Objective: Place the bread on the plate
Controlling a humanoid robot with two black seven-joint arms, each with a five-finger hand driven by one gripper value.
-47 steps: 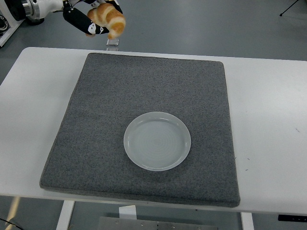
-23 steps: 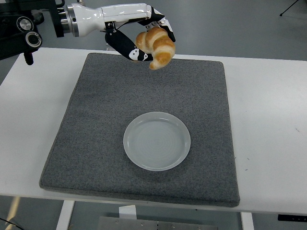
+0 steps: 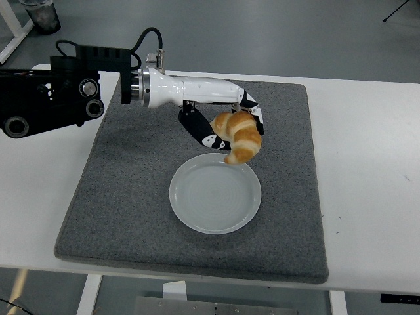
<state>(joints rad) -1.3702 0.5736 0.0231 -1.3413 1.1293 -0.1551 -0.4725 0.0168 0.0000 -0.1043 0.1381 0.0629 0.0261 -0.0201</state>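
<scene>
A golden croissant (image 3: 239, 136) hangs in my left hand (image 3: 226, 128), whose black and white fingers are curled around it. It hovers well above the far rim of the round white plate (image 3: 210, 200), its lower tip pointing down at the rim. The plate lies on the grey felt mat (image 3: 131, 170), a little right of the mat's middle and towards the near side. My left arm reaches in from the left edge, across the mat's far left corner. My right arm does not show.
The mat covers most of the white table (image 3: 367, 164). Bare table strips run along the left and right sides. Beyond the far edge lies grey floor.
My left arm has swept from the far left corner to the right and down towards the plate, carrying the croissant the whole way. The plate has stayed put.
</scene>
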